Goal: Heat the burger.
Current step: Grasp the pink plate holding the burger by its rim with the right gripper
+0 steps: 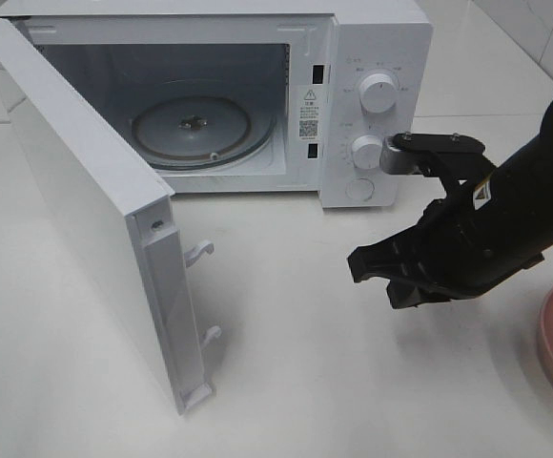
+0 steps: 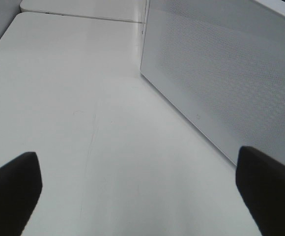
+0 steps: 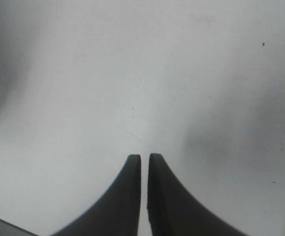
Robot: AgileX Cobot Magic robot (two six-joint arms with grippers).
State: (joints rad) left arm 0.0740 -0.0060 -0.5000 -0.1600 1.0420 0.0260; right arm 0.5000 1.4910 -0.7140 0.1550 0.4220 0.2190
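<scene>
On the white counter [image 1: 286, 382] sits a microwave [image 1: 372, 57], door [image 1: 76, 191] open (glass plate [image 1: 191, 129] inside). The left fingers [image 2: 12, 189] are wide; the right fingers [image 3: 128, 196] nearly touch.

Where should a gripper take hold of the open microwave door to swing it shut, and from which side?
Take the microwave door at its top edge near the free end, above the latch hooks, coming down from above. The panel stands upright and thin, so jaws can straddle it, and the end far from the hinge likely swings easiest.
</scene>
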